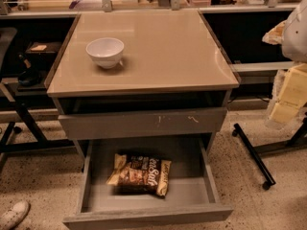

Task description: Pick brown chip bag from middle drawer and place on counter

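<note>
Chips first: the brown chip bag (140,175) is lying flat on the grey floor of the middle drawer (144,214), which is standing pulled wide open toward me at the bottom of the cabinet. The bag is resting a little left of the drawer's centre, about midway between the far end and the front, its lettering facing up and its pale ends pointing left and right. Just above it, the scratched drawer front (139,123) is hanging over the far part of the open box. The counter (172,47) is sitting on top, carrying a white bowl (105,51) left of its centre, about midway front to back. The gripper (289,97) is showing as a pale yellowish shape at the right edge, partly cut off, hanging beside the cabinet and well apart from the bag; whether it is spread or pressed together I cannot tell. A shoe (13,213) is poking in at the near left, and a cluttered bench (144,1) is running along the far side
</note>
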`<state>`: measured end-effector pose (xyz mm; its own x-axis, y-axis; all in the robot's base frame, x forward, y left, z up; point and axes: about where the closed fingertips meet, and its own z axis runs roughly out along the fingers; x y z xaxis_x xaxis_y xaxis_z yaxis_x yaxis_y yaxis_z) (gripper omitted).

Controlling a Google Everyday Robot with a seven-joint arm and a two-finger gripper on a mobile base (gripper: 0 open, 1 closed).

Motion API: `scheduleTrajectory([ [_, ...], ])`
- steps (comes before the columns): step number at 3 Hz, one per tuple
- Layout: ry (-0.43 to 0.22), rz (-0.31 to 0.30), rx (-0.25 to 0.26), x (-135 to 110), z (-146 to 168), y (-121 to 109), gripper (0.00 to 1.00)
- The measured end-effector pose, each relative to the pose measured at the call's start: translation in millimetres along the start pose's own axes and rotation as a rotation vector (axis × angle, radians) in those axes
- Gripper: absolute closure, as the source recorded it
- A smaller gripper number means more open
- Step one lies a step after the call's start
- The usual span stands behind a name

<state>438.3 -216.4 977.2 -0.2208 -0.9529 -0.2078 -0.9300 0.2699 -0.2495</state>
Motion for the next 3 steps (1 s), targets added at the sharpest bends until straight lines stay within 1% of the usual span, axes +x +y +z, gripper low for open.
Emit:
scheduleTrajectory([
  [1,0.000,0.000,0.000,0,0,0,0.00],
  [2,-0.018,0.013,0.019,-2,-1,-4,0.00],
  [3,-0.007,0.027,0.056,-24,19,5,0.00],
])
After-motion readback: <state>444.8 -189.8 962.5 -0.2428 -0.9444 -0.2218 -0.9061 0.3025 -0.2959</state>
